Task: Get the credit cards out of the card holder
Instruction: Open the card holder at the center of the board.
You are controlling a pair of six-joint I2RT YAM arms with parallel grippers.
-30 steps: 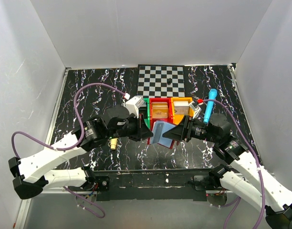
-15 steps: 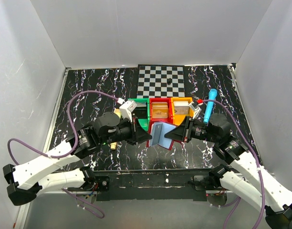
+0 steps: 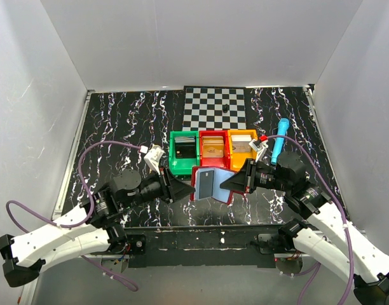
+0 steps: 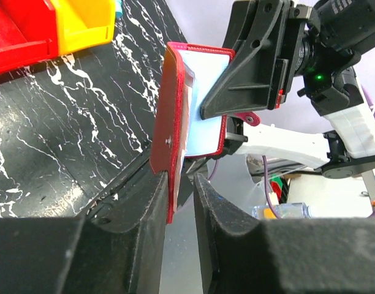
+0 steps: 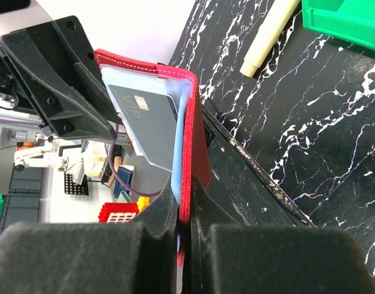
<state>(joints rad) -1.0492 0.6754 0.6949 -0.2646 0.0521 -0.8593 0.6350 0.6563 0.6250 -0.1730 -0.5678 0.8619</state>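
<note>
Pulling back toward the near-left corner over the last second, the left arm is now sitting well clear of the bins, while the right arm is staying almost where it was and the card holder (image 3: pixel 210 183) is hanging a little nearer and more squarely open between them. Nearest in, the left gripper (image 4: pixel 178 184) is standing slightly parted around the lower edge of the dark red cover. The flap is lying against one finger with a sliver of gap beside the other, so this is looking like a loosened hold, not a clamp. Opposite it, the right gripper (image 5: pixel 184 205) is pinching the other red edge between closed fingers, holding the case upright and seemingly off the marbled table (image 3: pixel 118 127), just in front of the bins. A dark grey card (image 5: pixel 147 125) is sitting in its pale blue pocket, so by my reading no card is out yet and all the pulling is left to do. Farther back, the green bin (image 3: pixel 182 170), red bin (image 3: pixel 202 149) and orange bin (image 3: pixel 232 152) are standing side by side, with the blue pen (image 3: pixel 280 140) lying to their right and the chessboard (image 3: pixel 215 117) behind. Whether more cards are hiding behind the grey one is unclear, and the bins' contents look like stacks of cards.
</note>
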